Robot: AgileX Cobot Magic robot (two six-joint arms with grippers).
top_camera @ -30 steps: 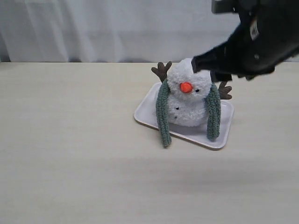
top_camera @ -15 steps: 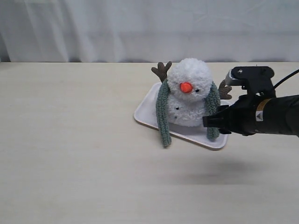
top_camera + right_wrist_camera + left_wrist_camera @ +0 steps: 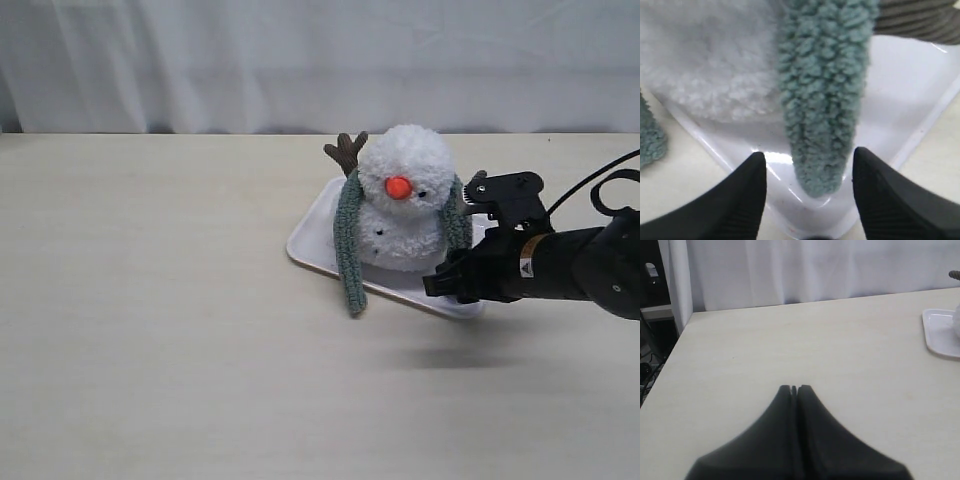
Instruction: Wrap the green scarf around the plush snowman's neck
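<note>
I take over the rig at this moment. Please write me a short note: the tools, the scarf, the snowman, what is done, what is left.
Left tool: shut, over bare table, away from the tray.
Right tool: open, jaws either side of one hanging end of the green scarf, not closed on it.
Plush snowman: upright on the tray.
Done: scarf draped over the neck, one end hanging down each side.
Left: cross the ends around the neck.
</note>
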